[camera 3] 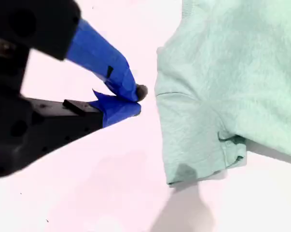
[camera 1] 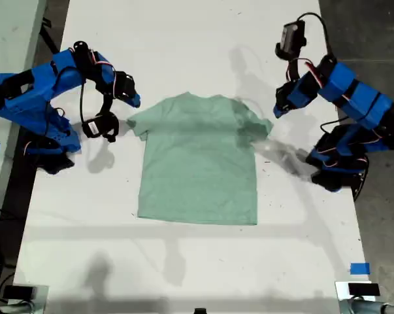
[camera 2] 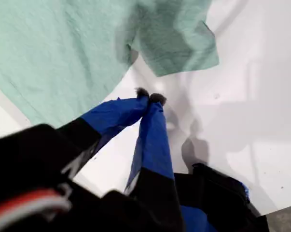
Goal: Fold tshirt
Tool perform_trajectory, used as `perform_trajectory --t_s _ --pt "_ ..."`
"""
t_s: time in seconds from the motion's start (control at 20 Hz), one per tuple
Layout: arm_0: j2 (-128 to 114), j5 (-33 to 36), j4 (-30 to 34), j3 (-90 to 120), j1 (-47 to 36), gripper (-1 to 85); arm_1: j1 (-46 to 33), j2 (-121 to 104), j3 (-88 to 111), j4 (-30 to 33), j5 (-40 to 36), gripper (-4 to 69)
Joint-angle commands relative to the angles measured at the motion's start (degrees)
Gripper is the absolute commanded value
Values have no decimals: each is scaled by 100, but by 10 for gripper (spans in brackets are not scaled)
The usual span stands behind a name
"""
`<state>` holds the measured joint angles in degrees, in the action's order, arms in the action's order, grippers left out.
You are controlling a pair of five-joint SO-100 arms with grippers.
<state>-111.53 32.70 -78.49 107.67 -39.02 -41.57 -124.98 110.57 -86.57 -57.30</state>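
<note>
The pale mint-green tshirt (camera 1: 198, 163) lies spread flat on the white table (camera 1: 183, 261), neck toward the far side, both sleeves out. My first gripper (camera 1: 278, 110) (camera 2: 150, 96) is shut and empty. It hovers just off the slightly rumpled, shadowed sleeve (camera 2: 179, 43) on the exterior view's right. My second gripper (camera 1: 135, 100) (camera 3: 134, 95) is also shut on nothing. It sits a short gap from the other sleeve (camera 3: 193, 145) on the exterior view's left. Neither gripper touches the cloth.
Both arm bases stand at the table's side edges in the exterior view. A blue tape mark (camera 1: 360, 268) and a small device (camera 1: 360, 290) sit near its lower right corner. Grey floor lies beyond the right edge, and another table (camera 1: 10, 33) beyond the left.
</note>
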Motion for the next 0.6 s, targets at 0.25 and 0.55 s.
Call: perform_trajectory --t_s 0.25,0.55 --pt "-97 70 176 -105 -18 1 -642 -141 1125 1397 -721 324" --pt "-70 70 272 0 9 1 -1230 325 2751 3357 -1178 308"
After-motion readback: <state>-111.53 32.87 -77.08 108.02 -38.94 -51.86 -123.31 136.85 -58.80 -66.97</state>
